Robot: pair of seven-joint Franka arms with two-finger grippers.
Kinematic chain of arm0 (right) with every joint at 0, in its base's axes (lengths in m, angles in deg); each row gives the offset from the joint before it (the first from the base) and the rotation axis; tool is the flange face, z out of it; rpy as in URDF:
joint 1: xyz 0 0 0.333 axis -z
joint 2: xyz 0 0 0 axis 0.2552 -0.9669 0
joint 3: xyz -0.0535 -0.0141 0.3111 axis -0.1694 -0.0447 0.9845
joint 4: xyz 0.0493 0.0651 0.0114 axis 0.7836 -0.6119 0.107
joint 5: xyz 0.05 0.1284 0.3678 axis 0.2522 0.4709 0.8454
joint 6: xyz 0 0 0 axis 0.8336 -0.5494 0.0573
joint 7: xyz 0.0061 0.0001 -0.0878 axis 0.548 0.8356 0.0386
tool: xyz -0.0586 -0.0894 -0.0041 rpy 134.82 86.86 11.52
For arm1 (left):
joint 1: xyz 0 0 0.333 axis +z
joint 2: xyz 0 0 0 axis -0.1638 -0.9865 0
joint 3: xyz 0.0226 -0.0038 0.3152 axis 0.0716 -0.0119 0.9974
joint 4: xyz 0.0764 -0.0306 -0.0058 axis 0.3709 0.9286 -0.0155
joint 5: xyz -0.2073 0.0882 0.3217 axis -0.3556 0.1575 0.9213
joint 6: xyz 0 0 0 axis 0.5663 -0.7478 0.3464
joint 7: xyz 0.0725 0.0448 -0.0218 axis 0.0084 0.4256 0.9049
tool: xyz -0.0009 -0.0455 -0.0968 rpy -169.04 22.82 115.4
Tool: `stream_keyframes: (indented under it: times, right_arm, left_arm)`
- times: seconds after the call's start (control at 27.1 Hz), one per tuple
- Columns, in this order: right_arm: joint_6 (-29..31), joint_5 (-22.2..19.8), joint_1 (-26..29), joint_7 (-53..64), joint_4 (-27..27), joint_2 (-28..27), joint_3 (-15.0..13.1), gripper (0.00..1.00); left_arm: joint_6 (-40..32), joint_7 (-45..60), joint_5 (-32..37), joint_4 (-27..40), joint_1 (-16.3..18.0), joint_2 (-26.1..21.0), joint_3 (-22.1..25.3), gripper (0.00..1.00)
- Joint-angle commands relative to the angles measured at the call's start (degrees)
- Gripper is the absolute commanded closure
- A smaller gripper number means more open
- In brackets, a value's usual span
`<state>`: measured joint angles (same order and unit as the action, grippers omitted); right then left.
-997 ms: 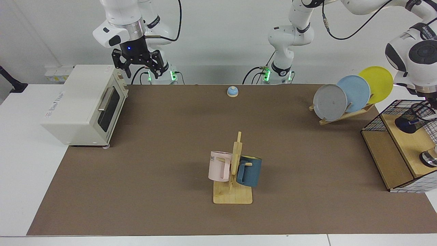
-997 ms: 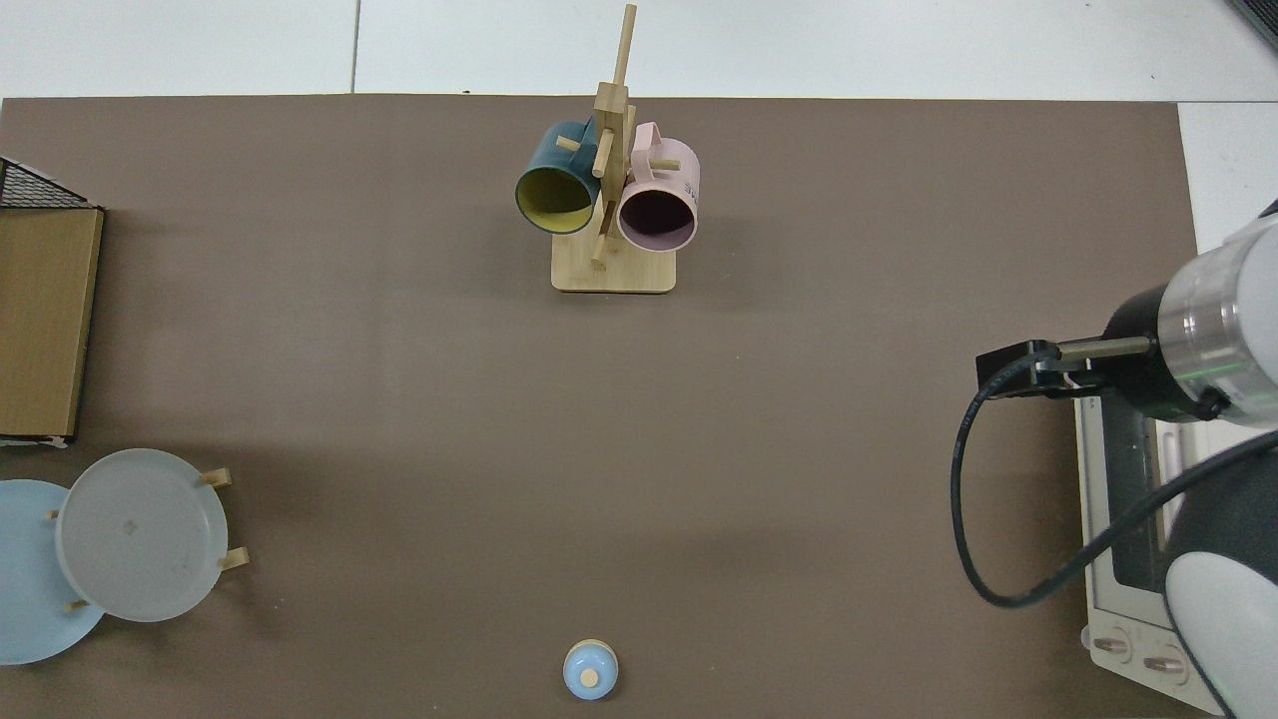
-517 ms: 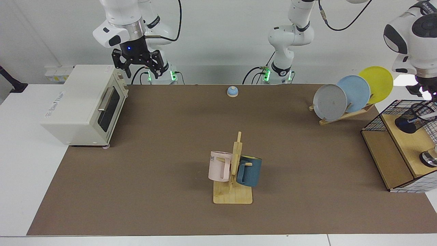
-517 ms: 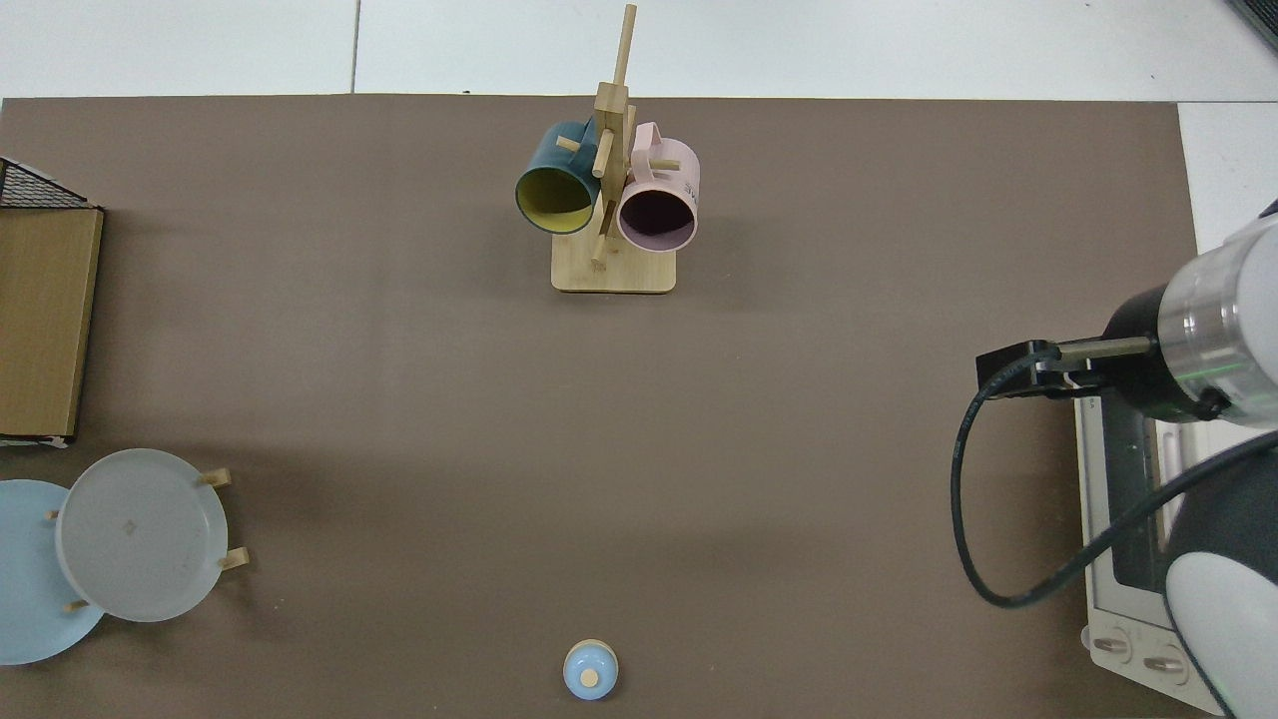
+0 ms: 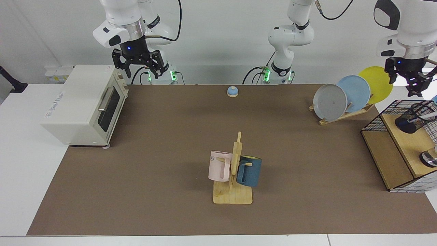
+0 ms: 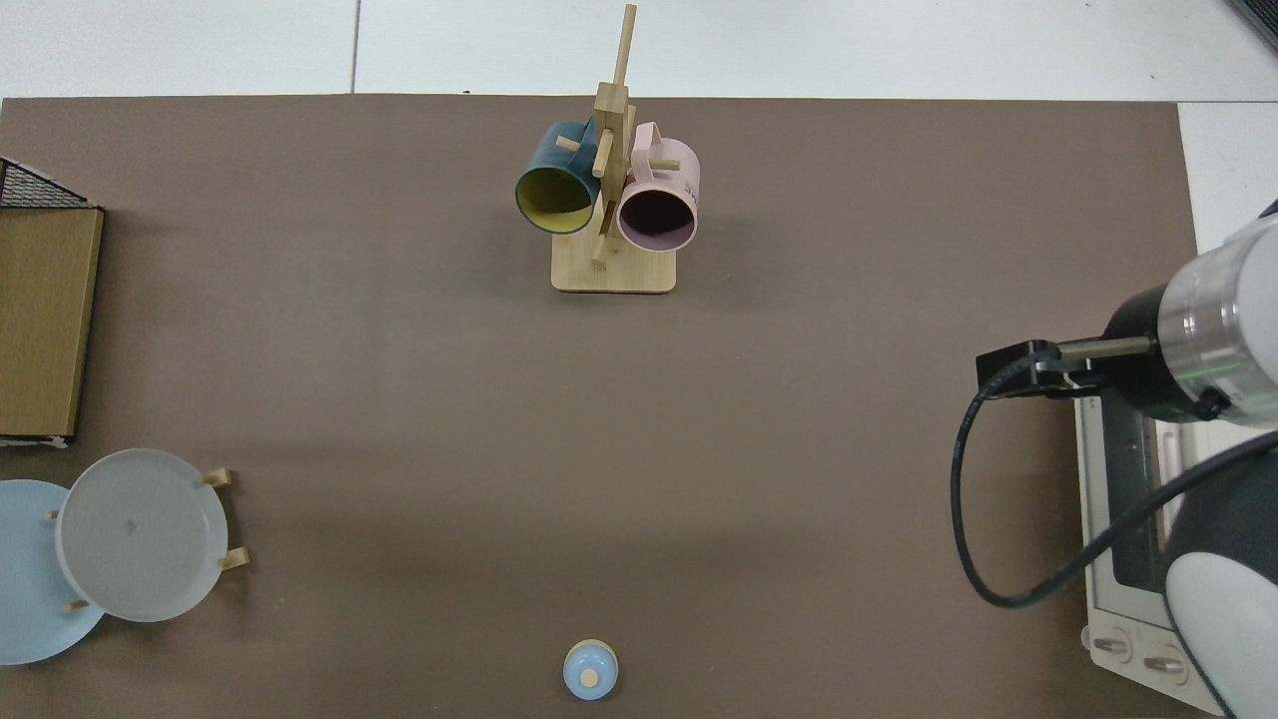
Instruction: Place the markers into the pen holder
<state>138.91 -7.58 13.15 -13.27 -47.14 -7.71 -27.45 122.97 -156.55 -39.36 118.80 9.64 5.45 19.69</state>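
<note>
The black mesh pen holder stands on the wooden shelf inside the wire basket frame at the far right. A white marker barrel leans out of its top towards the right edge. My left gripper hangs open and empty well above the holder, in front of the yellow plate. Over the toaster oven at the back left my right gripper waits, open and empty. The top view shows only the right arm's wrist above the oven; holder and marker lie outside it.
A plate rack with grey, blue and yellow plates stands just left of the basket. A wooden mug tree with a pink and a blue mug is mid-table. A small blue bell sits at the back. A shiny round metal object rests on the shelf.
My left arm has risen from the pen holder; its gripper now hangs clear above it, open. The marker stays in the holder. The right arm has not moved.
</note>
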Motion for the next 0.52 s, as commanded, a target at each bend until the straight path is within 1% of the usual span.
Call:
stream_keyframes:
  times: [0.0,0.04,0.15,0.22,0.37,0.48]
  right_arm:
    - [0.1,0.1,1.2,-0.9,-1.1,1.0,0.8,0.0]
    - [0.1,0.1,1.2,-0.9,-1.1,1.0,0.8,0.0]
    - [0.1,0.1,1.1,-0.9,-1.1,1.0,0.8,0.0]
    - [0.1,0.1,1.1,-0.9,-1.1,1.0,0.8,0.0]
    - [0.1,0.1,1.1,-0.9,-1.1,1.0,0.8,0.0]
    - [0.1,0.1,1.1,-0.9,-1.1,1.0,0.8,0.0]
  left_arm:
    - [-5.5,13.7,-4.2,0.5,-0.4,1.8,-4.7,0.1]
    - [-6.4,16.6,-4.3,0.5,-0.4,1.9,-6.2,0.0]
    - [-9.7,25.5,-4.7,0.6,-0.4,2.0,-9.8,0.0]
    - [-11.7,31.5,-6.4,0.6,-0.4,2.2,-11.5,0.0]
    - [-14.6,44.1,-10.9,0.6,-0.4,3.1,-14.1,0.0]
    - [-15.3,51.4,-14.0,0.5,-0.4,3.3,-14.7,0.0]
